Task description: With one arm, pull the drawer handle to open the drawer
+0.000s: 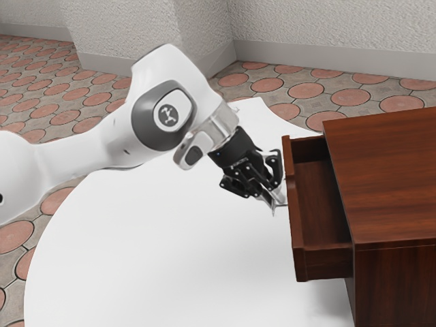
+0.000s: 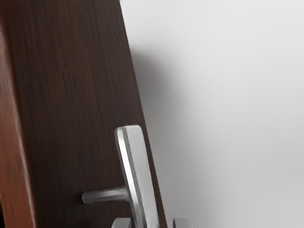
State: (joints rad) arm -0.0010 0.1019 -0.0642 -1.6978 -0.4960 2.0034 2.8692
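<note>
A dark wooden drawer (image 1: 317, 204) stands partly pulled out of its cabinet (image 1: 388, 170) toward the exterior view's left. On its front panel (image 2: 71, 95) is a silver bar handle (image 2: 135, 166), also seen as a thin metal strip, the handle (image 1: 278, 197). My black gripper (image 1: 275, 191) reaches in from the left and is shut on that handle. In the wrist view two grey fingertips (image 2: 121, 222) flank the bar on either side. The drawer's inside looks bare.
The cabinet stands at the right edge of a round white table (image 1: 157, 259). My white arm (image 1: 163, 122) stretches across the table's upper left. Tiled floor and a white wall lie beyond.
</note>
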